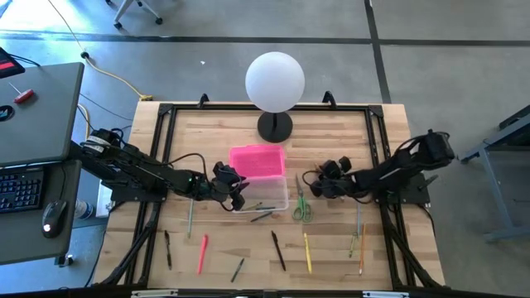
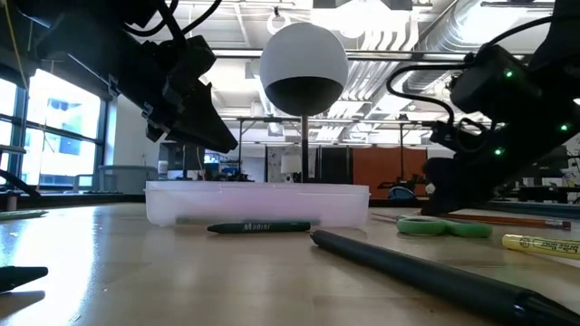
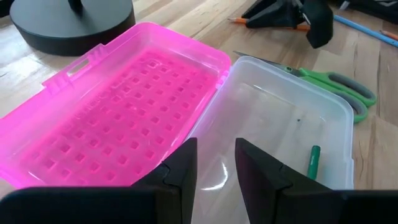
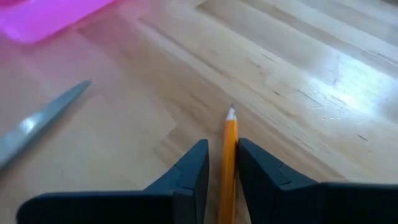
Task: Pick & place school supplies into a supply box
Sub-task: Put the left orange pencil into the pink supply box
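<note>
The right gripper (image 4: 217, 168) sits low over the table just beside the supply box (image 1: 267, 195), on the side where the scissors (image 1: 301, 203) lie; its two fingers (image 4: 189, 168) stand a little apart with an orange pencil (image 4: 229, 140) running between them, and the pictures do not settle whether the pads press the pencil or merely flank it; the pencil tip points forward over bare wood. The left gripper (image 3: 214, 171) hovers at the box's opposite side, its fingers parted with nothing between them, looking into the clear tray (image 3: 323, 112); the pink lid (image 3: 118, 106) lies swung open toward the globe lamp (image 1: 275, 83), and a green pen (image 3: 313, 160) lies at the tray's near edge, seemingly outside it. More pens and pencils lie scattered on the table (image 1: 389, 124), on the side of the box away from the lamp. A pencil is judged light, stiff and thin, likely to roll or pivot if pinched near an end; a hold around mid-shaft, across its width, should carry it level. The scissors look heavier and uneven; the handles seem the safest purchase.
</note>
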`<action>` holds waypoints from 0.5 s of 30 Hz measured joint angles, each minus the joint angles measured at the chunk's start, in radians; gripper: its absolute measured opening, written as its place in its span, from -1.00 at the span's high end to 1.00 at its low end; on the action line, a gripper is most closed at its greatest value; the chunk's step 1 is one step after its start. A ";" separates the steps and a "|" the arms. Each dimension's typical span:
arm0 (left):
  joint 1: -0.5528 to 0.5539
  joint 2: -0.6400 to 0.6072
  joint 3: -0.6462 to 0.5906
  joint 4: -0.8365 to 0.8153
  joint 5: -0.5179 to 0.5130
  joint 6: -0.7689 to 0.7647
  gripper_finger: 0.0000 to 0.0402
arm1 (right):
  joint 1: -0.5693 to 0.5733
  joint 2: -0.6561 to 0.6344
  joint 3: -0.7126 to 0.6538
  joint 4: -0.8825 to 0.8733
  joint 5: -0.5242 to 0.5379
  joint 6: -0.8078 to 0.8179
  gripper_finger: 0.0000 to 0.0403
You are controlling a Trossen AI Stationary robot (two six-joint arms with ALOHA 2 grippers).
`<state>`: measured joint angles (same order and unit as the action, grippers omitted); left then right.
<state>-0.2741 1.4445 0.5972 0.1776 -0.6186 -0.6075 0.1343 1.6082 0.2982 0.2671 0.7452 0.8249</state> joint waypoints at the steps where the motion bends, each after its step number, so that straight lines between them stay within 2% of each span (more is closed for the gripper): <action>1: 0.000 0.000 0.000 0.000 0.000 0.000 0.31 | -0.005 0.019 0.000 0.010 0.008 0.031 0.72; 5: 0.000 0.000 0.000 0.000 -0.001 0.000 0.31 | -0.009 0.090 0.003 0.066 0.056 0.083 0.94; 8: 0.000 0.000 0.000 0.000 -0.002 0.000 0.31 | 0.004 0.103 0.000 0.117 0.079 0.066 0.93; 12: 0.000 0.000 0.000 0.001 -0.001 0.000 0.31 | 0.022 0.028 -0.005 0.218 0.077 -0.064 0.97; 15: 0.000 0.000 0.000 0.001 -0.002 0.000 0.31 | 0.021 -0.095 0.009 0.326 0.078 -0.192 0.97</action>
<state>-0.2741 1.4445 0.5972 0.1785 -0.6205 -0.6075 0.1555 1.5129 0.3072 0.5931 0.8232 0.6331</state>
